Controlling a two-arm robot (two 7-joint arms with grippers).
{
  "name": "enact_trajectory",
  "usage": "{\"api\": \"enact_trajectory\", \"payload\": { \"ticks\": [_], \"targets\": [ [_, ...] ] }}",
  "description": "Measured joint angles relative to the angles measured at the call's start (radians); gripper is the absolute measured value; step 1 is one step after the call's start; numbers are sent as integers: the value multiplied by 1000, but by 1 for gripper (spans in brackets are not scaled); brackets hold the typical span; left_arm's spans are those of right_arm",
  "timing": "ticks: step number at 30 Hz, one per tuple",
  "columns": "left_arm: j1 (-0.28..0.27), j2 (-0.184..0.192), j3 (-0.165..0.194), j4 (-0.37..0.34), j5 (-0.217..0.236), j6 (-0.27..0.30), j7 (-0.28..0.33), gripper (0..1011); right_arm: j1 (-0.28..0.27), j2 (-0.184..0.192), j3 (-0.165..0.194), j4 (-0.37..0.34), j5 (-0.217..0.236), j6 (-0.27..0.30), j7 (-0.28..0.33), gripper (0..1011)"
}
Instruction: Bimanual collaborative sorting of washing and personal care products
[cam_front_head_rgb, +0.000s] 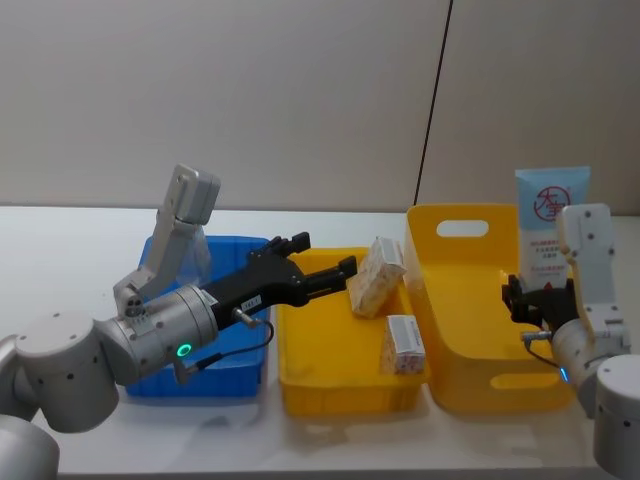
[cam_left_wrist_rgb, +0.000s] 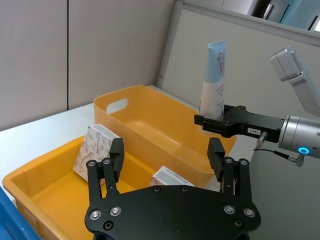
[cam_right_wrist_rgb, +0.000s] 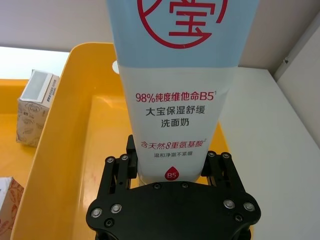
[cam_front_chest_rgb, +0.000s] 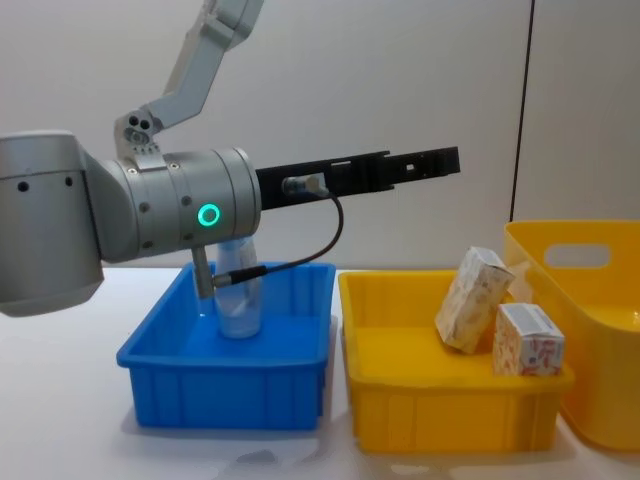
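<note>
Left gripper (cam_left_wrist_rgb: 166, 147) hovering, fingers (cam_left_wrist_rgb: 116, 152) spread, over yellow tray (cam_front_head_rgb: 300, 385), just short of leaning box (cam_front_head_rgb: 375, 277). Right gripper (cam_right_wrist_rgb: 170, 161) clamping tube (cam_front_head_rgb: 552, 210) upright at tall yellow bin (cam_front_head_rgb: 450, 330) right edge. Bottle (cam_front_chest_rgb: 238, 295) in blue bin (cam_front_chest_rgb: 160, 350), hiding partly behind left arm (cam_front_chest_rgb: 180, 215).

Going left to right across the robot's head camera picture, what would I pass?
blue bin → open left gripper → leaning cream box → second cream box → deep yellow bin → light-blue tube, clamped in the right gripper.
</note>
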Motion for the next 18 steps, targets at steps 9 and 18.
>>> {"api": "enact_trajectory", "payload": {
  "ticks": [9, 18],
  "targets": [
    [0, 0, 0, 0, 0, 0, 0, 1001, 6, -1, 1, 14, 2, 9, 10, 630],
    [0, 0, 0, 0, 0, 0, 0, 1001, 10, -1, 2, 20, 3, 14, 16, 722]
  ]
}}
